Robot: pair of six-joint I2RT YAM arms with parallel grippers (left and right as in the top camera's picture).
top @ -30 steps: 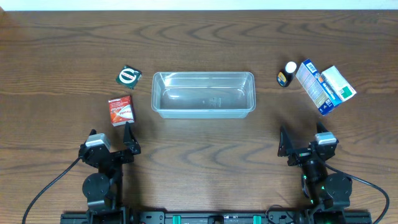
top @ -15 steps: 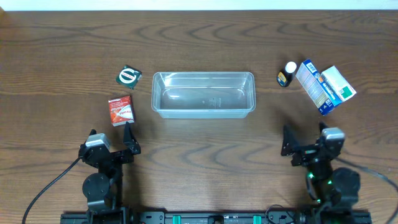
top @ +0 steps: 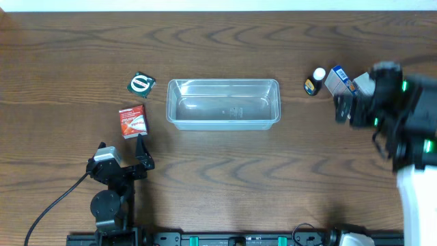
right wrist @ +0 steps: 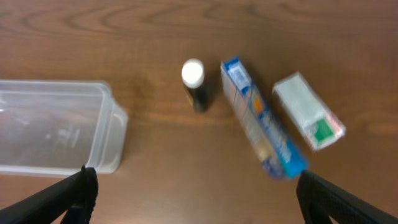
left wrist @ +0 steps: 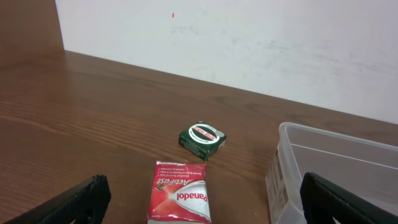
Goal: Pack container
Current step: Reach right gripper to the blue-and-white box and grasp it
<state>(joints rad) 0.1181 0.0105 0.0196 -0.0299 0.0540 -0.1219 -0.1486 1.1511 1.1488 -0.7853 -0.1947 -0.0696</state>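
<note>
The clear plastic container [top: 223,82] stands empty at the table's middle; it also shows in the left wrist view [left wrist: 339,165] and the right wrist view [right wrist: 59,127]. My left gripper [top: 121,149] rests open and empty near the front edge, just in front of a red Panadol box [top: 132,121] [left wrist: 180,198]. My right gripper [top: 356,99] is raised, blurred, open and empty above the right-hand items. Below it lie a small white-capped bottle [right wrist: 194,84], a blue box [right wrist: 261,121] and a white and green box [right wrist: 309,119].
A small green box [top: 141,84] [left wrist: 202,138] lies left of the container, behind the Panadol box. In the overhead view the bottle [top: 315,80] and part of the blue box [top: 336,78] show; the arm hides part of the white and green box.
My right arm has lifted from its rest near the front edge and swung back and right, over the blue box. The left arm and all objects have stayed put.
</note>
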